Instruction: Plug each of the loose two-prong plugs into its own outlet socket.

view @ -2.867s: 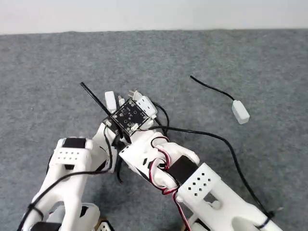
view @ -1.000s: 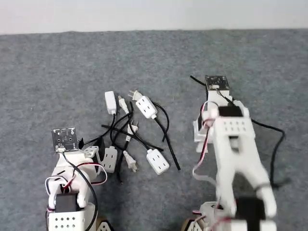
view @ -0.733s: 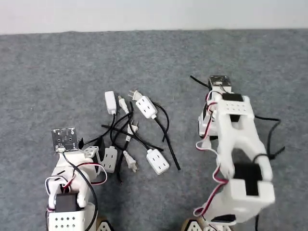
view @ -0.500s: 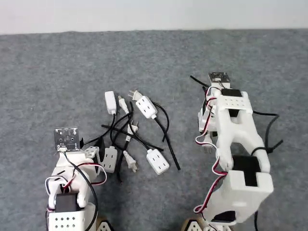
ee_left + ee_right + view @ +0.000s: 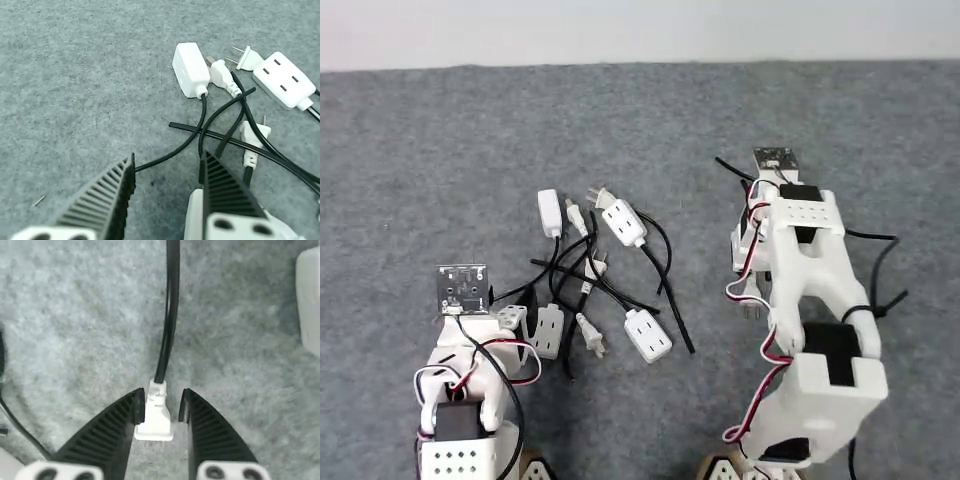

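Note:
Several white two-prong plugs and outlet sockets with black cords lie in a pile at the table's middle. My left gripper is open low over the pile's near-left edge, with a black cord running between its fingers. Beyond it lie a socket block, a plug and a wider socket. A white socket sits beside the left arm. My right gripper is part open around a white plug whose black cord leads away. The right arm stands right of the pile.
Grey carpet covers the table. Another white socket lies just beside the right gripper. A loose cord end pokes out left of the right wrist. Open carpet lies at the far left and far right.
The right arm has left the pile, where both arms met earlier. The right arm swung to the right side. Over the last half second both have barely moved.

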Robot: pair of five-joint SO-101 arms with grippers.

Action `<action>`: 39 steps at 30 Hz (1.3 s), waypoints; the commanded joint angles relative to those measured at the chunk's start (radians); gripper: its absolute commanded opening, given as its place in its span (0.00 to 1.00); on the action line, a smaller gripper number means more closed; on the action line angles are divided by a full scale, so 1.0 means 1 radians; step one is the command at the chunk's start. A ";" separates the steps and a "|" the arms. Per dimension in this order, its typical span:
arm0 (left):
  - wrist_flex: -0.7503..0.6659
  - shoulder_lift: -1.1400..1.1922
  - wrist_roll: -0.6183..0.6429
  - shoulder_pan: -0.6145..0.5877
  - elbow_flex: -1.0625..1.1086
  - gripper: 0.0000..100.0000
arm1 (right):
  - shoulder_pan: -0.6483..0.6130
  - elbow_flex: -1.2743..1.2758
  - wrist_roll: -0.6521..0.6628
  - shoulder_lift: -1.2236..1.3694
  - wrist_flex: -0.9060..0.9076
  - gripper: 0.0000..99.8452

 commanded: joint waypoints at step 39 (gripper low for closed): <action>0.074 0.003 -0.069 0.002 -0.074 0.15 | -0.016 -0.060 0.123 0.058 0.008 0.01</action>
